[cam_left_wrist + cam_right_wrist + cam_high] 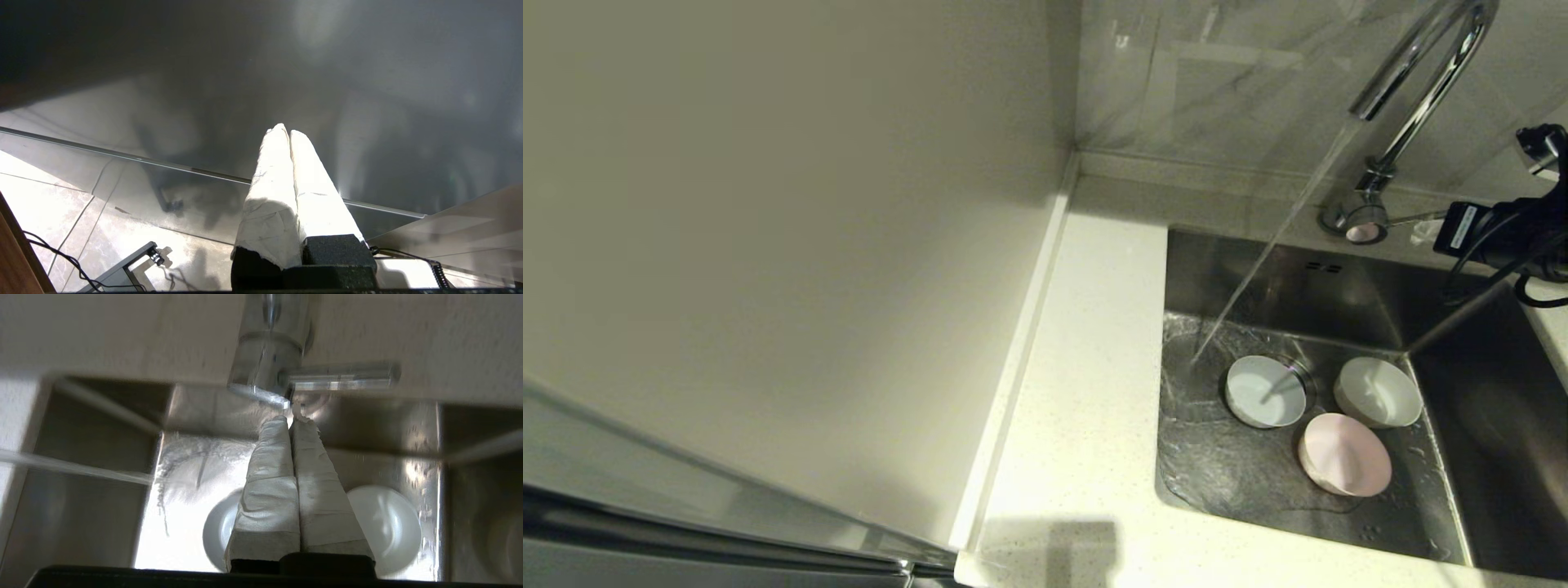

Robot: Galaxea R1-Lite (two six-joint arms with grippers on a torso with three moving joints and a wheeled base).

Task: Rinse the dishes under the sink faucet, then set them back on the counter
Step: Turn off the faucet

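Fingers (291, 421) of my right gripper pressed together beside thin chrome faucet lever (339, 374); water running. Next: reach pale blue-grey bowl (1264, 391), grip rim squarely.

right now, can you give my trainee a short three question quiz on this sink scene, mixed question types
1. True or false: water is running from the tall chrome gooseneck faucet into the square brushed steel sink.
2. Which small round bowl lies nearest the round metal drain strainer? A) pale blue-grey bowl B) whitish-mint bowl C) pale pink bowl
3. Fill in: the right gripper, its taped fingers together, sits near the faucet's thin straight side ____.

Key: 1 true; 2 A; 3 lever. The left gripper is shut and parked away from the sink. No bowl is on the off-white speckled counter.
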